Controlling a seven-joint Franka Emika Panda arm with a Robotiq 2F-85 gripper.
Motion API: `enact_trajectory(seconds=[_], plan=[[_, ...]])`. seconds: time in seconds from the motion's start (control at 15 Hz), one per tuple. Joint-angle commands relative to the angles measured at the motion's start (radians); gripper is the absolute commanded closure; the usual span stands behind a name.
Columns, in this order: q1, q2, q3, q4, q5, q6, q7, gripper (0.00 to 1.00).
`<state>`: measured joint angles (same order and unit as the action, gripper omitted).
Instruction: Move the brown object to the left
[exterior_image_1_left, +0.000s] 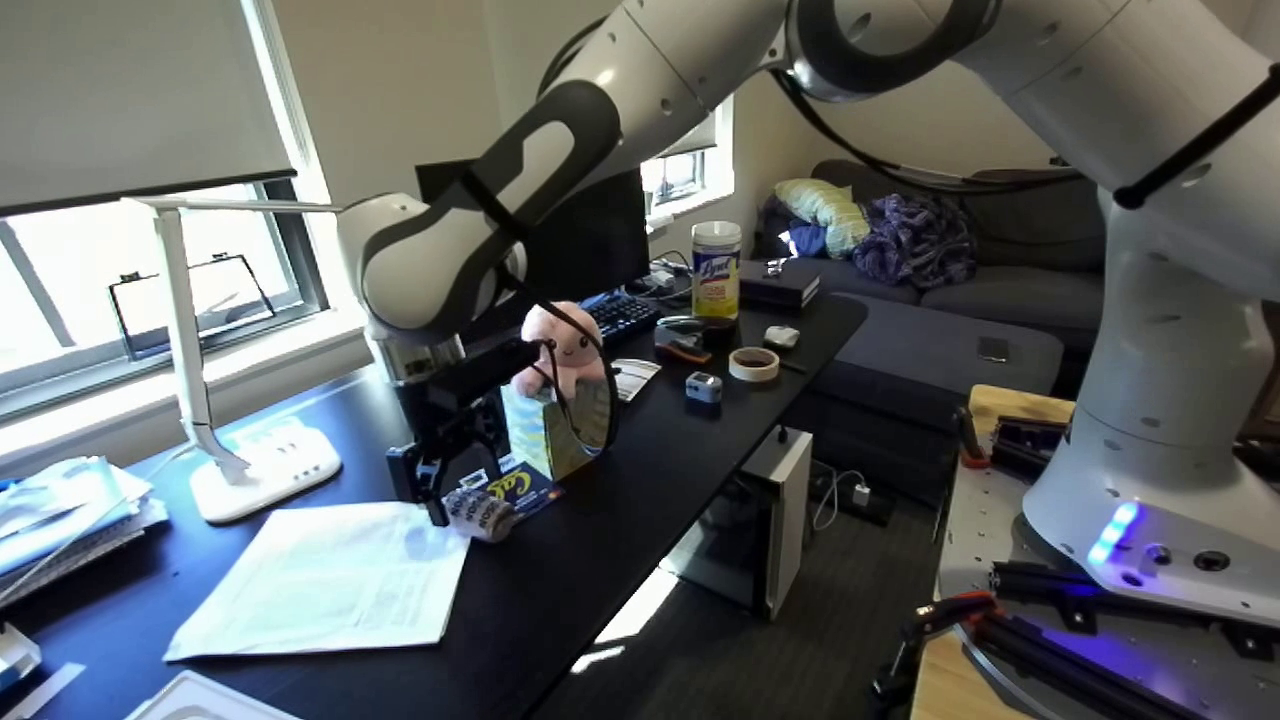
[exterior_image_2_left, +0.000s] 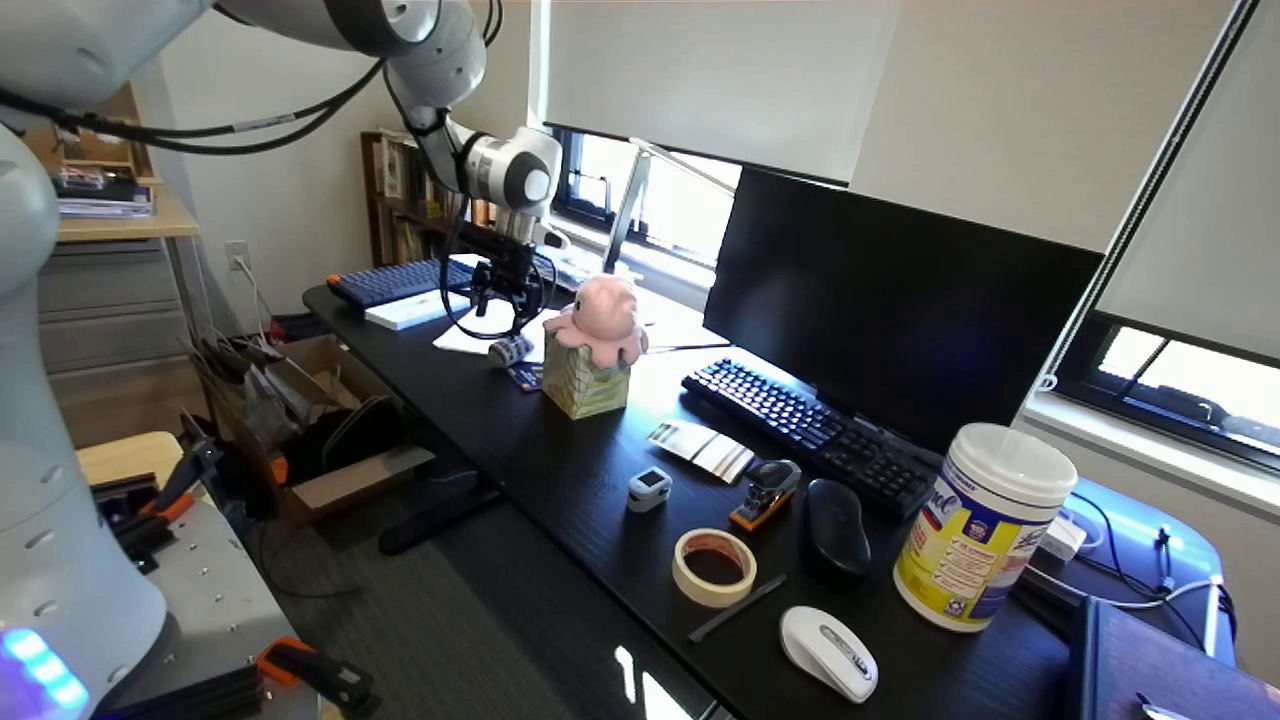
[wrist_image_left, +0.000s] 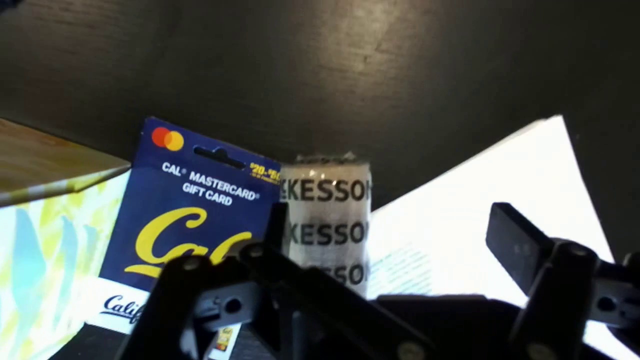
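The brown object appears to be a tan roll in a clear wrapper with dark lettering. It lies on its side on the black desk in both exterior views, as the roll and the same roll. In the wrist view the roll stands lengthwise beside the left finger, its lower end hidden by the gripper. My gripper is open. Its left finger overlaps the roll's left edge, and a wide gap separates the roll from the right finger. In an exterior view my gripper is low over the roll.
A blue gift card lies against the roll's one side, white papers on its other. A tissue box bearing a pink octopus plush stands close by the gripper. A white lamp stands behind. The desk edge is near.
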<state>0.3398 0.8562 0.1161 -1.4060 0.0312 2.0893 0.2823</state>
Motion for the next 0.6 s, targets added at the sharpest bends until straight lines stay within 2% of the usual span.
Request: enact_trajectory(seconds=[0.0,0.2,0.53], plan=[[0.004,-0.170,0.037,-0.173,-0.025,-0.108,-0.104,0.00],[-0.002,-0.309,0.060,-0.326,-0.047,-0.197,-0.182,0.00],[-0.045,-0.544,0.045,-0.590,-0.033,-0.222,-0.136,0.00]])
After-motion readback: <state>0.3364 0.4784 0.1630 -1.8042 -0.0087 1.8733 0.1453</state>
